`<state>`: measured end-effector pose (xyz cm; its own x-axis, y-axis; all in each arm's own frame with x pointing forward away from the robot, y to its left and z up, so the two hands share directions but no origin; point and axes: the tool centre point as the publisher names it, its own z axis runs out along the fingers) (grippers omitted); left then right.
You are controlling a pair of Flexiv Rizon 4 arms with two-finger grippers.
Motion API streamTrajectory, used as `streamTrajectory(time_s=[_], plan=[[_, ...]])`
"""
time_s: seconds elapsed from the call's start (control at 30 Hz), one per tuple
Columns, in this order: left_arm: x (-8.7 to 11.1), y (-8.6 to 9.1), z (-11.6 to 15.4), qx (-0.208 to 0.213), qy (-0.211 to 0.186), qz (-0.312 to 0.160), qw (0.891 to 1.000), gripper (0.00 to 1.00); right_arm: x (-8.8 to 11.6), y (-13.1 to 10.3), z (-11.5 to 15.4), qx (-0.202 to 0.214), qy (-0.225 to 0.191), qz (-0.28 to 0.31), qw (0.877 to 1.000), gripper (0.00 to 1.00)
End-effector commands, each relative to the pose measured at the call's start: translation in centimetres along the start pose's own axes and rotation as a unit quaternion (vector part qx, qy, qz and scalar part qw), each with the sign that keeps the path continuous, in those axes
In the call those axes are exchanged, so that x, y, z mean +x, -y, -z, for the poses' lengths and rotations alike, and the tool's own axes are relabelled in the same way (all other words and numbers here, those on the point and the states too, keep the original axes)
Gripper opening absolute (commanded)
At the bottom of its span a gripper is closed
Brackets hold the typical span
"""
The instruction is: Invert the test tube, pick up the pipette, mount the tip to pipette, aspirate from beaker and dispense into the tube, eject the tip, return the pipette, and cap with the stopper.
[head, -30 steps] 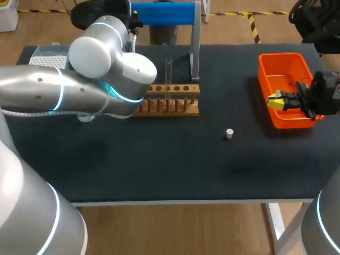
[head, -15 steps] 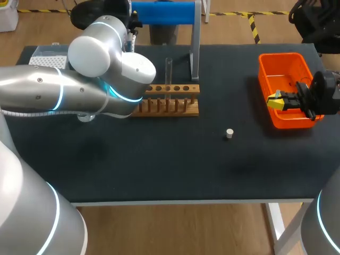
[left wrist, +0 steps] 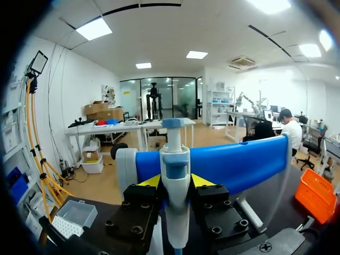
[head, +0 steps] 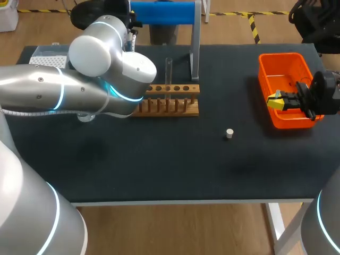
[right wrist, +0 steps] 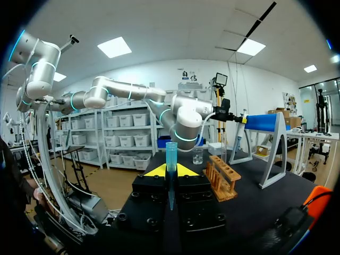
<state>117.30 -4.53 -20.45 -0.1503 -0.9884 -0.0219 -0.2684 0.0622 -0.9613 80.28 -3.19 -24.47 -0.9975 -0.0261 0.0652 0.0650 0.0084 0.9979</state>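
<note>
**Wood, Plastic and Gloss**

The table (head: 159, 159) looked matt and dark. The left arm (head: 64, 90) shone smooth, glossy silver. The rack (head: 170, 101) was bare wood, the test tube (head: 169, 69) clear, the bin (head: 264, 85) orange plastic, the pipette (left wrist: 175, 186) smooth plastic, the tip (right wrist: 171, 154) translucent blue.

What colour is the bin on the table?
The bin is bright orange. It shows best in the head view.

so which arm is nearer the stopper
Right arm. Its jaws sit over the orange bin, a short way right of the stopper; the left arm is at the blue stand, behind the rack.
</note>
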Motion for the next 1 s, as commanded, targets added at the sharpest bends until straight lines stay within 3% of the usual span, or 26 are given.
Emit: streamTrajectory(time_s=[0.03, 0.17, 0.77, 1.0], plan=[[0.2, 0.0, -0.2, -0.002, 0.004, 0.000, 1.000, 0.17, 0.0, 0.0, 0.0, 0.001, 0.000, 0.000, 1.000, 0.00], [0.2, 0.1, -0.2, -0.002, 0.005, -0.001, 1.000, 0.00, 0.0, 0.0, 0.0, 0.001, 0.000, 0.000, 1.000, 0.00], [-0.2, 3.4, 1.6, 0.027, 0.015, -0.015, 0.999, 0.00, 0.0, 0.0, 0.0, 0.001, 0.000, 0.000, 1.000, 0.00], [0.6, 4.8, 3.2, 0.040, -0.026, -0.022, 0.999, 0.00, 0.0, 0.0, 0.0, 0.001, 0.000, 0.000, 1.000, 0.00]])
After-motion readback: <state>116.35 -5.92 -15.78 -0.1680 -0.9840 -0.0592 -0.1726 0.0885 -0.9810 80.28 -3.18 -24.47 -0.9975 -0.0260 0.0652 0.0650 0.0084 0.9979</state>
